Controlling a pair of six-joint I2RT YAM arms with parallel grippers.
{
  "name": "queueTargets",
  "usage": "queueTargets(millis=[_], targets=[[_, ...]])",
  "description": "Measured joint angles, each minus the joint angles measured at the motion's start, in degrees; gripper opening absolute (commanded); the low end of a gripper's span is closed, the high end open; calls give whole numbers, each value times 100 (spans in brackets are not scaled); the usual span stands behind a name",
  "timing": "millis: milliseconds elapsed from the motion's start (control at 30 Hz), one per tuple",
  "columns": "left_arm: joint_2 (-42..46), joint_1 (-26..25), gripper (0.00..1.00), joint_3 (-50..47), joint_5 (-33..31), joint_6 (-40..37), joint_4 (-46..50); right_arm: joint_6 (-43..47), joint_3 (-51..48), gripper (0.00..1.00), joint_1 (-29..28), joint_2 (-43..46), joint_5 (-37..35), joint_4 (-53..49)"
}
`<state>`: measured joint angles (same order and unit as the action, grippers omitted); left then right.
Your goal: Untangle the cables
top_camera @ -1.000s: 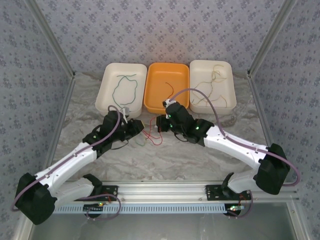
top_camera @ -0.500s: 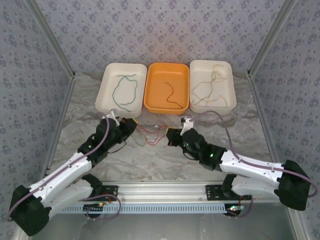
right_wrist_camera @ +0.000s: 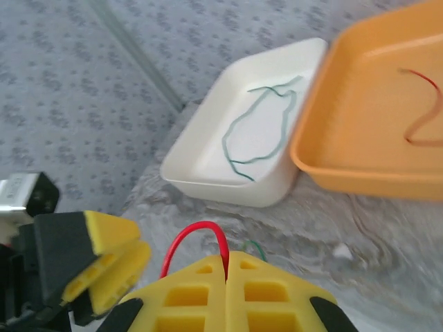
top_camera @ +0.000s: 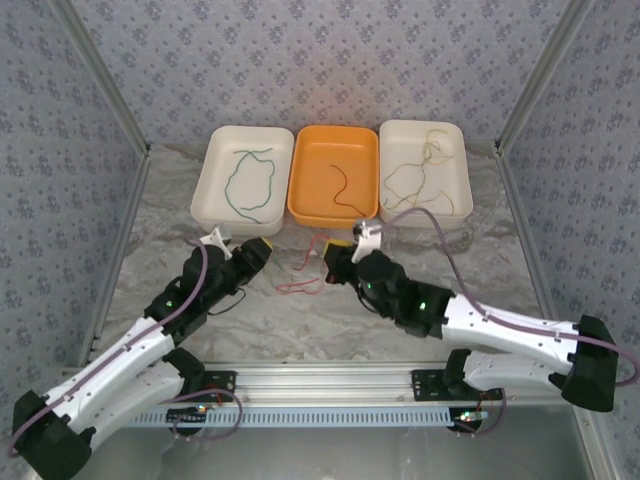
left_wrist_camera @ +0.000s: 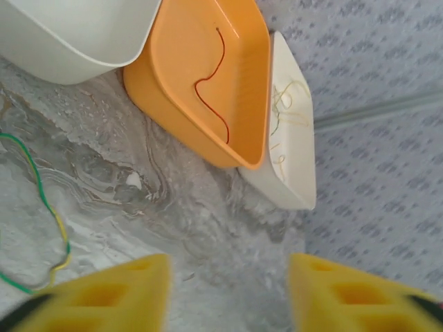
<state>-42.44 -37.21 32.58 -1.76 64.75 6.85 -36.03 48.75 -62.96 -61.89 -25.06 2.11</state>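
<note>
Right gripper point(right_wrist_camera: 227, 268): pads pressing flat together, clamping a red cable point(right_wrist_camera: 204, 223) that is arching above them.
Left gripper point(left_wrist_camera: 228, 290): fingers standing wide apart, gripping nothing, hovering beside a green-yellow cable point(left_wrist_camera: 48, 207) lying on the table point(top_camera: 160, 230).
Far trays: left white tray point(top_camera: 205, 195) holding a green cable point(top_camera: 230, 185); orange tray point(top_camera: 305, 170), second red cable point(left_wrist_camera: 221, 55); right white tray point(top_camera: 455, 170), cream cables point(top_camera: 405, 185).

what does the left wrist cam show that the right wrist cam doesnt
Left wrist: the white tray of yellow-cream cables, and a long stretch of green-yellow cable on the table. Right wrist: the right gripper shut on a looped red cable, and a green cable lying in the other white tray. Both: the orange tray with a wavy red cable, the left gripper, open, and that other white tray's wall.
</note>
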Motion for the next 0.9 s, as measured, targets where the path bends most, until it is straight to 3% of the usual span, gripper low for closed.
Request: queueTargets(millis=[133, 233, 433, 633, 900], targets=[[15, 125, 76, 1226, 138, -1469, 1239, 1346, 1150, 0, 361, -214, 1082, -1316], [-149, 160, 77, 2201, 437, -2721, 1775, 2094, 1368, 0, 748, -144, 1751, -2221], [-929, 105, 68, 3045, 1943, -4557, 2197, 3084, 1456, 0, 1377, 22, 2361, -3552], [-1843, -619, 75, 2885, 2647, -5650, 2319, 3556, 1746, 0, 1759, 35, 3003, -3928], [-2404, -1115, 79, 2610, 3042, -6033, 1899, 3681, 1753, 0, 1797, -26, 3451, -3963]])
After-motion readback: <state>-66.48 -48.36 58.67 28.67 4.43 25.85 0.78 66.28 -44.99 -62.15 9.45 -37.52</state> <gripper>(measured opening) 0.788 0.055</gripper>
